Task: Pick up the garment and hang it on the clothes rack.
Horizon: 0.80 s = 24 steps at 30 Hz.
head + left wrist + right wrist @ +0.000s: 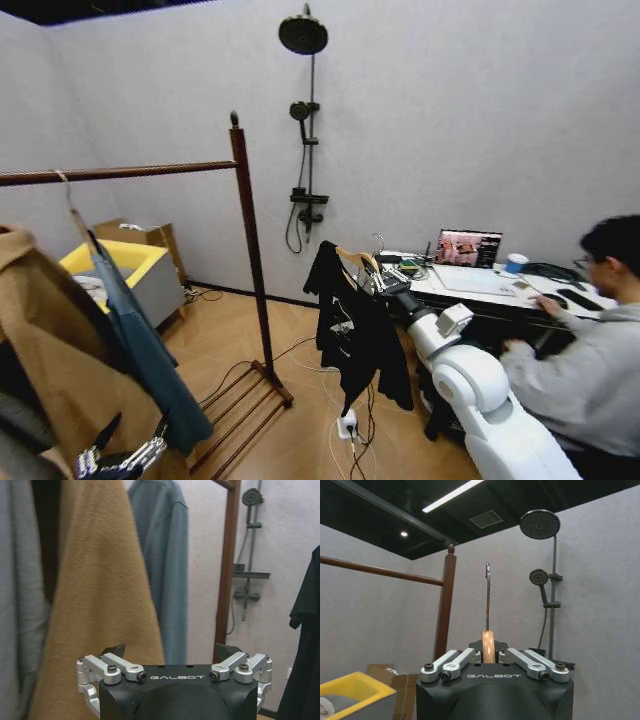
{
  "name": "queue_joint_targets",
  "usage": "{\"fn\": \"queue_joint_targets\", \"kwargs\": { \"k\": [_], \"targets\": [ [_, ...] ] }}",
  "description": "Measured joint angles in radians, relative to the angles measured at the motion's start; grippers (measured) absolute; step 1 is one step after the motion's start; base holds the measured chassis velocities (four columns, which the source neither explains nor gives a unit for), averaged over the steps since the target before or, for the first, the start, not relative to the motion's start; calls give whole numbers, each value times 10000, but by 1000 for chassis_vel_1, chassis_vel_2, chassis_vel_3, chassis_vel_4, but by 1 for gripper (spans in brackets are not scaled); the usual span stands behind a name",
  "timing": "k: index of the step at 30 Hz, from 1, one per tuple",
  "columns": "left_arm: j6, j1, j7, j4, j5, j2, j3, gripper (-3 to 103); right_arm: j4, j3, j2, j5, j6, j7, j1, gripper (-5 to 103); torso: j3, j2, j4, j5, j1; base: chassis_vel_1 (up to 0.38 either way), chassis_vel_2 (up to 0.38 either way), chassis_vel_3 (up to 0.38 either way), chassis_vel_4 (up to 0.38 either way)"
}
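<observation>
The garment (352, 335), a black T-shirt with a pale print, hangs on a light wooden hanger (357, 261) to the right of the clothes rack (247, 230). My right gripper (387, 284) is shut on the hanger's neck (488, 649), and the metal hook (487, 592) stands straight up above it. In the right wrist view the rack's rail (380, 571) and knob-topped post (445, 605) stand off to one side. My left gripper (170, 654) is open and holds nothing, low by the tan coat (100, 605). The T-shirt's sleeve (306, 645) shows at the left wrist view's edge.
A tan coat (50, 350) and a blue denim shirt (140, 340) hang on the rail's left part. A black shower-head stand (305, 130) is on the back wall. A yellow bin (110, 265) sits behind the rack. A person sits at a desk (480, 285) on the right. Cables lie on the floor.
</observation>
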Motion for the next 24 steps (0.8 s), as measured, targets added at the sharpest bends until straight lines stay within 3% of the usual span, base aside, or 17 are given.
{"fn": "queue_joint_targets", "kwargs": {
  "k": [24],
  "targets": [
    [0,0,0,0,0,0,0,100,434,-69,5,53,-350,42,69,10,1,-3,1,-1,4,40,203,202,40]
  ]
}}
